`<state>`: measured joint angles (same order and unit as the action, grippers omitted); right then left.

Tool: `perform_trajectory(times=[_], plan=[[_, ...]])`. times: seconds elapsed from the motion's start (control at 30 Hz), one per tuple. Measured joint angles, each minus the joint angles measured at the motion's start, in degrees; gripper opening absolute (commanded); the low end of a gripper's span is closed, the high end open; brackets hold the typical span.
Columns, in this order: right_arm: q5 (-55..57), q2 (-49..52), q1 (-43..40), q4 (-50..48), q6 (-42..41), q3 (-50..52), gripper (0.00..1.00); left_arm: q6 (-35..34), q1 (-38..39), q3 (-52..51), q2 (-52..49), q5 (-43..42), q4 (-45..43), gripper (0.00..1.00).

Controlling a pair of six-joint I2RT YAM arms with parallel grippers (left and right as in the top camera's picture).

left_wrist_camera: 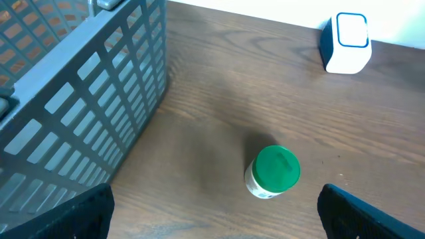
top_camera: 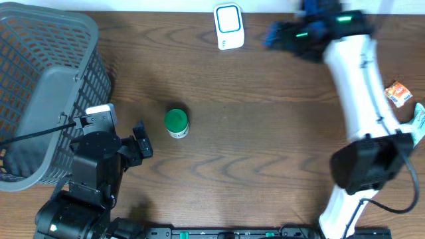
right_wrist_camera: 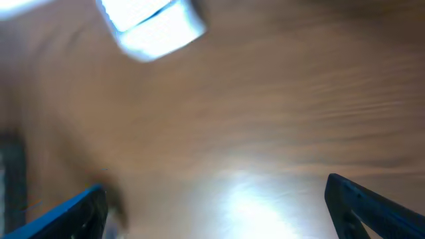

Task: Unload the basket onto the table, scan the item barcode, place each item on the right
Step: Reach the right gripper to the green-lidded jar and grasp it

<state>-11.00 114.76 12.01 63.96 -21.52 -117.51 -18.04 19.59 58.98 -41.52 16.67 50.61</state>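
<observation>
Both left fingers [left_wrist_camera: 372,214] and right fingers [right_wrist_camera: 375,207] spread wide, empty, apart from green-lidded jar [left_wrist_camera: 273,171].

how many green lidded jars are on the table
1. The green-lidded jar stands upright near the middle of the table, just beyond the open left gripper. Others could be hidden under the arms.

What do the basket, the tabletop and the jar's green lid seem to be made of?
Basket: grey moulded plastic, matte, judging by its uniform slotted walls. Tabletop: wood or wood-look laminate, brown grain, slight sheen. Green lid: probably plastic, smooth, even colour.
</observation>
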Motion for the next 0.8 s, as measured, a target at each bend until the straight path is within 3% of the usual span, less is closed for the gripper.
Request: perform_trajectory(times=[0.3,0.5,0.8], plan=[[6.2,1.0,25.3,0.6,-5.5,0.0,0.99,0.0,0.0,0.0,0.0,0.0,0.0,0.98],[8.8,6.3,32.5,-0.9,-10.7,0.0,0.99,0.0,0.0,0.0,0.0,0.0,0.0,0.98],[9.0,15.7,36.5,-5.4,-16.5,0.1,0.99,0.0,0.0,0.0,0.0,0.0,0.0,0.98]])
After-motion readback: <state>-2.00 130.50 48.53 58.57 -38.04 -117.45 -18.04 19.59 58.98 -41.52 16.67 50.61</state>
